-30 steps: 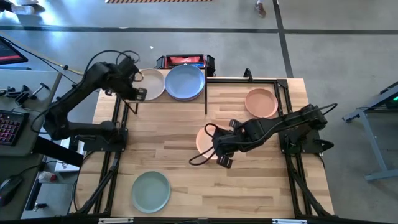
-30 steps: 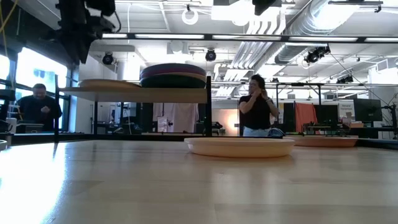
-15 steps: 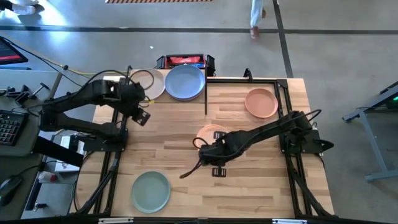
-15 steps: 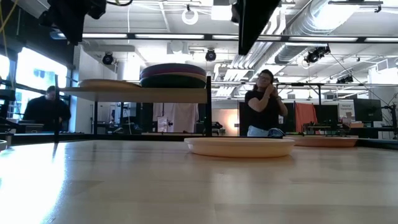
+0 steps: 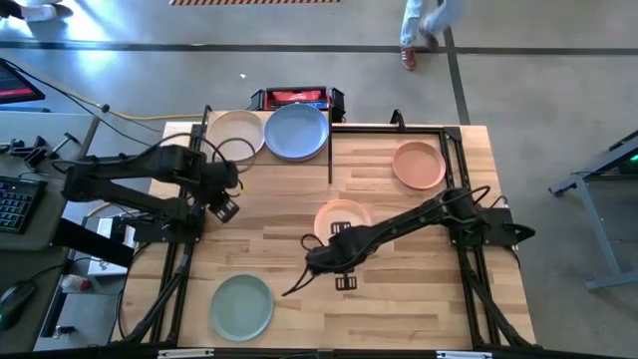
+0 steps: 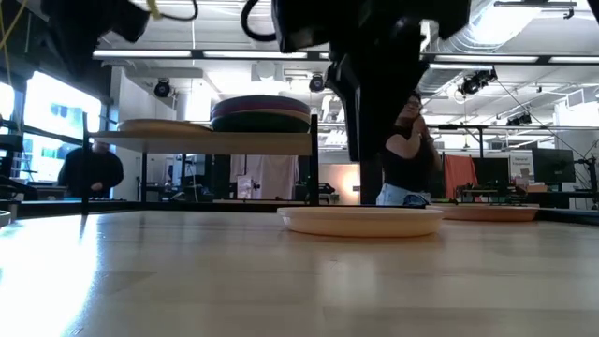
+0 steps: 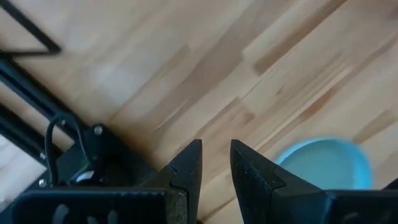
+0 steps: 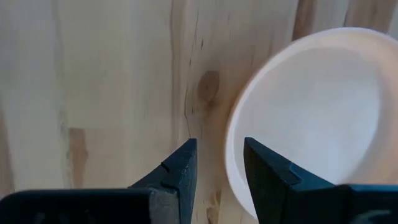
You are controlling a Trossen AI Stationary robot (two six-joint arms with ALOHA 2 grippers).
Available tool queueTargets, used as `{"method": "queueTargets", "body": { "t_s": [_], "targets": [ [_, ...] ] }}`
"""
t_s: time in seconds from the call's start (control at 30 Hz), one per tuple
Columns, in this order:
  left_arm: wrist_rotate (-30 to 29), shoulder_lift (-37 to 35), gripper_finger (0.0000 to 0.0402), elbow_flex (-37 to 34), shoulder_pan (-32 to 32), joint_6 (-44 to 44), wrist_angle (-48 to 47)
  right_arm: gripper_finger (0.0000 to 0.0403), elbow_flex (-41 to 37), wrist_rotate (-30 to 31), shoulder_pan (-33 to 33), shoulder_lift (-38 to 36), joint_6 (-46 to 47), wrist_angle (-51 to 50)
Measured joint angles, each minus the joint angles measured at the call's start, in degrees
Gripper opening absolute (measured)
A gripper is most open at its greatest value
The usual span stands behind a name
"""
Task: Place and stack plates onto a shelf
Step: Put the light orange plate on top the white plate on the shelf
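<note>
the right end effector (image 5: 334,261) hung over the tabletop (image 5: 279,224), fingers slightly parted and empty, just beside the peach plate (image 5: 342,219). the left end effector (image 5: 225,204) hovered near the tabletop's left edge, its fingers slightly apart, holding nothing. the shelf (image 6: 201,137) carried a beige plate (image 5: 235,134) and a blue-topped stack (image 5: 296,132). a sage green plate (image 5: 242,306) lay near the front.

A light wooden tabletop (image 5: 279,259) stands on a grey floor. Just behind its far edge sits a red box (image 5: 297,98). A keyboard (image 5: 14,204) lies on a desk to the left. Two people (image 6: 404,150) stand in the room beyond.
</note>
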Motion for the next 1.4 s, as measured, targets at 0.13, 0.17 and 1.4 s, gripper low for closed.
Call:
{"method": "queueTargets", "body": {
  "t_s": [0.13,0.17,1.4],
  "targets": [
    [0.7,0.0,0.0074,-4.6,-1.4,-2.3,0.3,0.0108,0.0,0.4,0.0,1.4,0.7,0.0],
    [0.8,0.0,0.0074,-5.4,-1.8,-3.2,0.3,0.0108,0.0,0.4,0.0,1.7,0.9,0.1],
    [0.0,0.0,0.0074,-7.4,-9.3,-4.4,5.9,0.0073,-6.2,-1.9,-3.2,5.5,8.7,8.4]
  ]
}}
